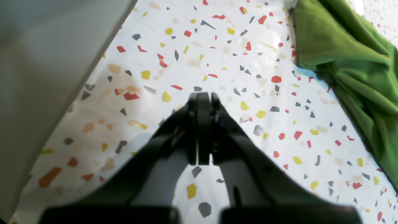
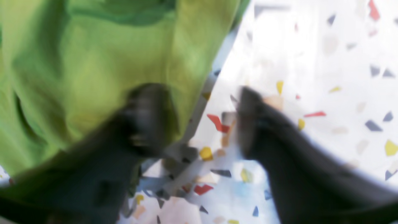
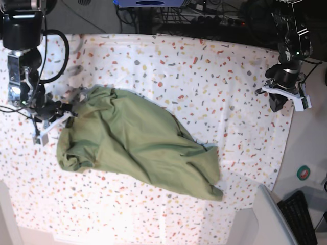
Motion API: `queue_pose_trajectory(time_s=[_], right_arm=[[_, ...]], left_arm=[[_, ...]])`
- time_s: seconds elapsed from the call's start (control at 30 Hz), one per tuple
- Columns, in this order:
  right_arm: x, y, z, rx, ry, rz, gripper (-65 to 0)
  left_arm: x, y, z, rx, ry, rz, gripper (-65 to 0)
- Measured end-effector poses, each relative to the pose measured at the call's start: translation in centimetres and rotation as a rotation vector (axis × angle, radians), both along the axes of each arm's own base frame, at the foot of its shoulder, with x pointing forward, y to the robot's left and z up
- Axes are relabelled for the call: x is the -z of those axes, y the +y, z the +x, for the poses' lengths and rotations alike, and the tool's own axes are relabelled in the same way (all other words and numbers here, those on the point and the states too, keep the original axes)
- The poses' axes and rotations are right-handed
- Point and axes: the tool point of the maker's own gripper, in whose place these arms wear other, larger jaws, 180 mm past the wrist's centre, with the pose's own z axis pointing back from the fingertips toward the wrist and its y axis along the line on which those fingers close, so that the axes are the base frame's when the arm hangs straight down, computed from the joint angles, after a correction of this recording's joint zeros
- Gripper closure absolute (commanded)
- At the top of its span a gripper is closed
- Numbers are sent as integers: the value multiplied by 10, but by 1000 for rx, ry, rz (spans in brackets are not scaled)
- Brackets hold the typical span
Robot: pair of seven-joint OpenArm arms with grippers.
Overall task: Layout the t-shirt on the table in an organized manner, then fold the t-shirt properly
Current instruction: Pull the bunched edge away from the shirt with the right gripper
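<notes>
The green t-shirt (image 3: 138,140) lies crumpled in a rough oval across the left and middle of the speckled table (image 3: 204,76). My right gripper (image 3: 65,111) is at the shirt's left edge. In the blurred right wrist view, the right gripper (image 2: 199,121) has its jaws apart. One finger (image 2: 149,118) is over the green t-shirt (image 2: 77,68), the other over the bare table (image 2: 311,77). My left gripper (image 3: 277,103) hovers near the table's right edge, far from the shirt. In the left wrist view, the left gripper (image 1: 203,96) is shut and empty, with the t-shirt (image 1: 351,62) at upper right.
A plain grey-white surface (image 1: 46,62) borders the cloth beside the left gripper. Off the table at the lower right are a grey panel (image 3: 265,219) and a keyboard (image 3: 301,214). Cables and equipment (image 3: 204,13) line the far edge.
</notes>
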Motion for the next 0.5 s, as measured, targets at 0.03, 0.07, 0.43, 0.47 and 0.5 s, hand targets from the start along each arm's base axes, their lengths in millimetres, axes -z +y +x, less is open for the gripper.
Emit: queue_pose_trajectory(time_s=[0.03, 0.07, 0.43, 0.47, 0.5], right_arm=[[-4, 6, -2, -47, -7, 0, 0], [-11, 13, -3, -91, -16, 11, 0], [-157, 80, 35, -295, -275, -39, 0], [-172, 82, 45, -302, -308, -44, 0], [-187, 84, 56, -305, -348, -36, 0]], left_arm=[[0, 0, 0, -1, 0, 0, 0], [2, 1, -1, -3, 4, -2, 0], [14, 5, -8, -18, 35, -10, 0], [14, 5, -8, -18, 36, -10, 0], [14, 5, -8, -18, 36, -8, 0]])
